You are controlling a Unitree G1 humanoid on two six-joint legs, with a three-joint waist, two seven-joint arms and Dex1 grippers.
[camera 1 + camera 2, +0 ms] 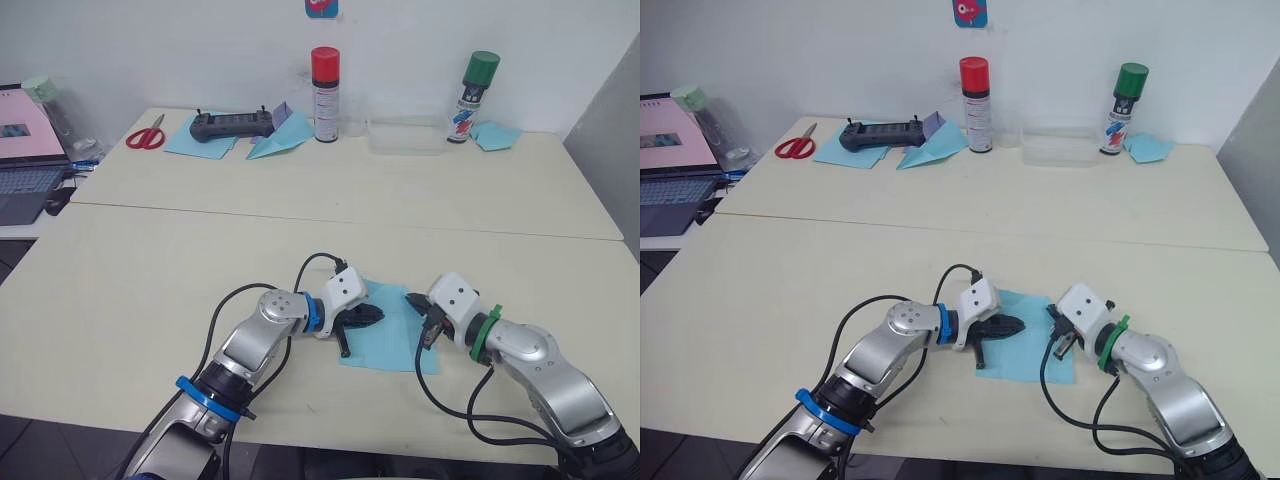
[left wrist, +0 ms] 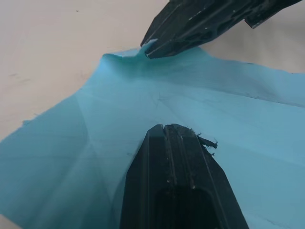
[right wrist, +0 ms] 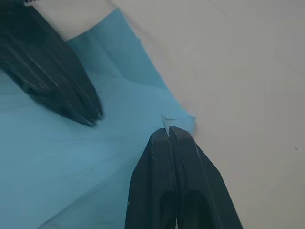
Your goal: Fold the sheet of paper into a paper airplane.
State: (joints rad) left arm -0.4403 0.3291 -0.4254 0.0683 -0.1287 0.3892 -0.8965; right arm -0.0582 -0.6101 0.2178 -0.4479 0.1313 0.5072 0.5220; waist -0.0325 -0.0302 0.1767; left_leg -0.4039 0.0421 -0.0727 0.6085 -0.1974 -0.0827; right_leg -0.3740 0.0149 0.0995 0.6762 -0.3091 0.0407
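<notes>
Right gripper (image 3: pixel 170 130) pinches the sheet of paper (image 1: pixel 392 335) at its far-right corner; left gripper (image 2: pixel 164 126), jaws closed, pins the middle. Next, likely a corner fold toward centre.

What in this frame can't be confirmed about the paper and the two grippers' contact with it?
- Sheet of paper: in the head views the left gripper and right gripper cover parts of its middle and its far-right corner, hiding the creases there.
- Left gripper: in the left wrist view its fingers are closed, but they hide whether paper is pinched or just pressed down.
- Right gripper: the paper edge meets its closed fingertips; the grip itself is hidden.
</notes>
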